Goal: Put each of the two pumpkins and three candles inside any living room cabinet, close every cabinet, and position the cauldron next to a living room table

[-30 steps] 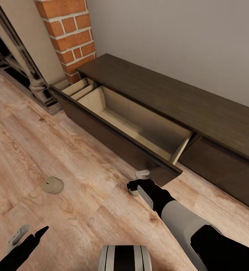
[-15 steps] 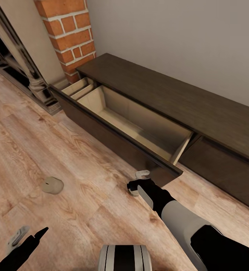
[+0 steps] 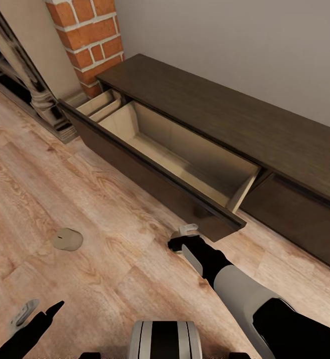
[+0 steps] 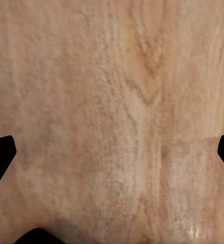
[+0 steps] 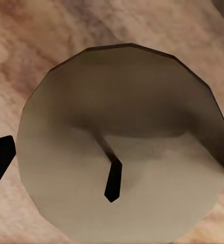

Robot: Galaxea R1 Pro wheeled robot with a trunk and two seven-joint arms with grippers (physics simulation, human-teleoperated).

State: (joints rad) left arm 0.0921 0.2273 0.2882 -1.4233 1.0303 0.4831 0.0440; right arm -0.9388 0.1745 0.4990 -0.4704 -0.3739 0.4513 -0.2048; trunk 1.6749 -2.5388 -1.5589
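The left gripper (image 3: 35, 311) hangs low over the bare wooden floor (image 3: 110, 279), its jaws wide apart and holding nothing. The right gripper (image 3: 180, 239) reaches down over a candle (image 5: 122, 147) standing wick-up on the floor, jaws on either side, though I cannot tell if they squeeze it. Another candle (image 3: 67, 239) sits upright farther left, and the cabinet (image 3: 224, 114) drawer (image 3: 184, 159) beyond is open and looks empty, so most work is left.

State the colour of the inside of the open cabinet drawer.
Pale beige, against the dark-brown cabinet; the drawer interior shows best in the head view.
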